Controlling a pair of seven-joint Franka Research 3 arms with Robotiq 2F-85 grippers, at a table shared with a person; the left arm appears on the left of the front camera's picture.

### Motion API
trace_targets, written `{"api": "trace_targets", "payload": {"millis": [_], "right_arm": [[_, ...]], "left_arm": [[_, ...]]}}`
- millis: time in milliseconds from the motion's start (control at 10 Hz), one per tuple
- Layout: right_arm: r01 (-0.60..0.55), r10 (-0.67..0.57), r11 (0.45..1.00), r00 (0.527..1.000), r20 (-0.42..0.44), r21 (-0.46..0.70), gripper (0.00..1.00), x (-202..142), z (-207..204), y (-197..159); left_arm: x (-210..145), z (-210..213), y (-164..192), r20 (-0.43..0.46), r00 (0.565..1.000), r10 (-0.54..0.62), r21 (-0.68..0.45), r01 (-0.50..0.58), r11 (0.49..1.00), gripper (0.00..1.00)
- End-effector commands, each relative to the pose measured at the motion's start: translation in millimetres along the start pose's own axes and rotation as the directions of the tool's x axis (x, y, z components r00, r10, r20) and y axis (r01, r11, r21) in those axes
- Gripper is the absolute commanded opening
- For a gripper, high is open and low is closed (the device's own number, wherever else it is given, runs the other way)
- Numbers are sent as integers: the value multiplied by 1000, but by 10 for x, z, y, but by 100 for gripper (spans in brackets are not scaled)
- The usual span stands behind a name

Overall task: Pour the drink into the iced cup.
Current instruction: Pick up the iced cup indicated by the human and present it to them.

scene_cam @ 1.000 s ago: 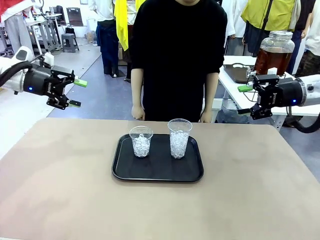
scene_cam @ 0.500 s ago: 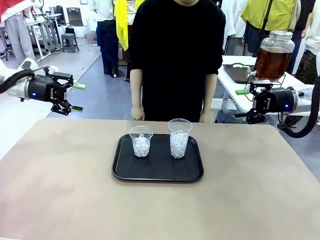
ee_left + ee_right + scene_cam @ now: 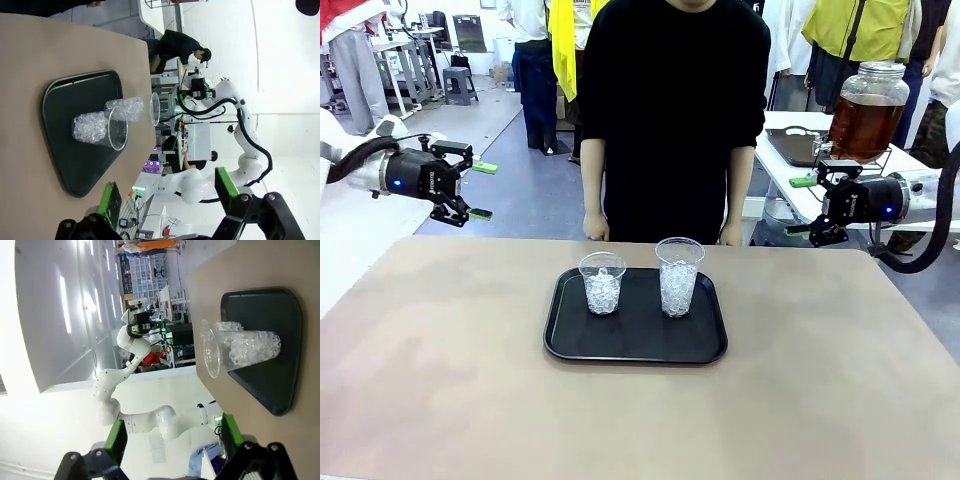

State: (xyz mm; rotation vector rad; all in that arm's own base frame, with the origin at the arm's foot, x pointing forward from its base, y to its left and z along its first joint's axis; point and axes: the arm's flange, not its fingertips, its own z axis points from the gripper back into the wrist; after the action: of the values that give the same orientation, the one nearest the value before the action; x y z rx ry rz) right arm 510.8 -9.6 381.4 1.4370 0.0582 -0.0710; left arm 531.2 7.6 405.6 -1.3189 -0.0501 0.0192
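Two clear plastic cups of white ice stand on a black tray [image 3: 636, 350]: a short cup [image 3: 603, 284] on the left and a taller cup [image 3: 679, 277] on the right. The amber-brown drink [image 3: 863, 125] fills a big glass jar on a side table at the back right. My left gripper [image 3: 482, 190] hovers open beyond the table's far left corner. My right gripper [image 3: 800, 207] hovers open off the far right, just below the jar. In the left wrist view the gripper [image 3: 167, 195] is open, with both cups [image 3: 92, 127] far off. In the right wrist view the gripper [image 3: 172, 437] is open and faces the tall cup [image 3: 240, 347].
A person in black stands at the far edge behind the tray, with one hand [image 3: 595, 226] and the other hand [image 3: 732, 236] hanging by the table edge. The side table [image 3: 790, 150] also carries a dark tray. The tan tabletop [image 3: 440, 380] surrounds the tray.
Both grippers have sunk slightly and turned a little; the left has drifted slightly right and the right slightly left. The cups, tray and person have not moved.
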Motion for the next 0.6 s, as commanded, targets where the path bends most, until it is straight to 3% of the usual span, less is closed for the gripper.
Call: {"api": "trace_targets", "payload": {"millis": [0, 500], "right_arm": [[3, -3, 1000, 1000, 5, 0, 100, -5, 6, -12], [3, -3, 1000, 1000, 5, 0, 100, -5, 6, -12]], "left_arm": [[-29, 14, 39, 10, 1000, 10, 7, -10, 1000, 100], [-29, 14, 39, 10, 1000, 10, 7, -10, 1000, 100]]}}
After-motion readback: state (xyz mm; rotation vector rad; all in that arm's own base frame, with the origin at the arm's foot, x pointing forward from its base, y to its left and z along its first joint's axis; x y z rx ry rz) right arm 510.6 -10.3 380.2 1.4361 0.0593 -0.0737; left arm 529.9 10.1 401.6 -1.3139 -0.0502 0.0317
